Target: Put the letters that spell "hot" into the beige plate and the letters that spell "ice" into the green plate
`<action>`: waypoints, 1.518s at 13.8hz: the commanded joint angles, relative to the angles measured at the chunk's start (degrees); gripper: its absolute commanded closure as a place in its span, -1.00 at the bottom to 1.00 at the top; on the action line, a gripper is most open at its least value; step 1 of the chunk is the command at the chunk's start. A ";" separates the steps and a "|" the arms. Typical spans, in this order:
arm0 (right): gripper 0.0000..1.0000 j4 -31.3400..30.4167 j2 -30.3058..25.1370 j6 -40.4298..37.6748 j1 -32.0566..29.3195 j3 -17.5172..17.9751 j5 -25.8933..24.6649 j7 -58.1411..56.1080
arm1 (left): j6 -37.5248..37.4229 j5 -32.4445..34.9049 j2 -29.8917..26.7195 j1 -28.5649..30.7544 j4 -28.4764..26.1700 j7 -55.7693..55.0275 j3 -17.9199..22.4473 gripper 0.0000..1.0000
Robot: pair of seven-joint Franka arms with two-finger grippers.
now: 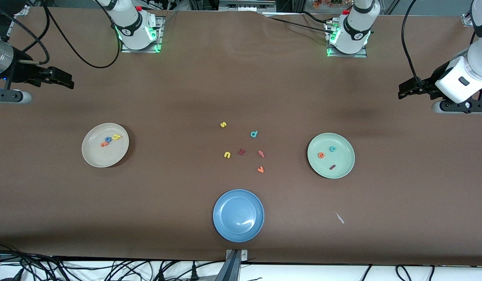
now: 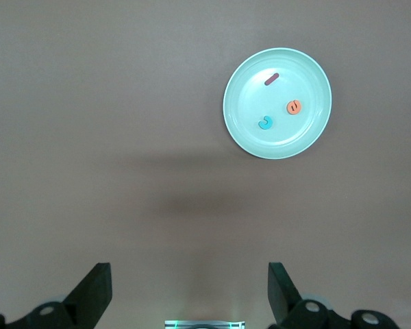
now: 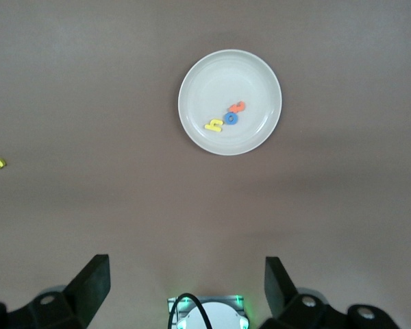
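As sorted: "hot" letters (image 1: pixel 109 139) in beige plate (image 1: pixel 93 156); "ice" letters (image 1: pixel 329 156) in green plate (image 1: pixel 344 171).
Left gripper (image 2: pixel 190 291): spread, empty, over bare table.
Right gripper (image 3: pixel 187 288): same.

Both arms parked: left gripper (image 2: pixel 190 295) & right gripper (image 3: pixel 186 291) raised, jaws wide.

Both my arms are glossy white with black joint bands; each base (image 1: pixel 138 29) sits on a grey metal plate at the top of the frame, glowing green at its edge, a red knob beside it; black cables loop off both; the grippers' fingers (image 2: pixel 92 291) are matte black.
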 commanded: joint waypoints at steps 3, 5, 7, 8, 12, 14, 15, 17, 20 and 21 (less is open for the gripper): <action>-1.00 0.44 1.05 1.45 -0.16 -0.10 -0.47 -1.37 | -1.06 1.22 -0.41 0.28 0.62 -0.22 0.00 -1.00; -1.00 0.44 1.49 1.36 -0.16 -0.10 -0.47 -1.46 | -1.06 1.31 -0.41 0.28 0.62 -0.22 0.00 -1.00; -1.00 0.70 1.75 0.75 -0.08 -0.10 -1.00 -1.20 | -1.06 1.22 -0.40 0.28 0.62 -0.22 0.00 -1.00; -1.00 0.61 1.75 0.66 -0.08 -0.01 -1.00 -1.02 | -1.06 1.22 -0.41 0.28 0.62 -0.22 0.00 -1.00; -1.00 0.52 1.75 0.40 0.36 0.16 -0.82 -0.40 | -1.06 1.22 -0.41 0.28 0.62 -0.22 0.00 -1.00; -1.00 0.52 1.75 0.04 0.28 0.08 -0.65 -0.84 | -1.06 1.22 -0.41 0.28 0.62 -0.22 0.00 -1.00; -1.00 0.52 1.75 0.04 0.28 -0.01 -0.56 -0.84 | -1.06 1.22 -0.41 0.28 0.62 -0.22 0.00 -1.00; -1.00 0.44 1.75 0.13 0.28 -0.01 -0.47 -0.76 | -1.06 1.22 -0.41 0.28 0.62 -0.22 0.00 -1.00; -1.00 0.52 1.75 0.22 0.19 -0.01 -0.47 -0.76 | -1.06 1.31 -0.41 0.28 0.62 -0.22 0.00 -1.00; -1.00 0.61 1.75 0.31 -0.07 -0.10 -0.38 -0.84 | -1.06 1.22 -0.41 0.28 0.62 -0.22 0.00 -1.00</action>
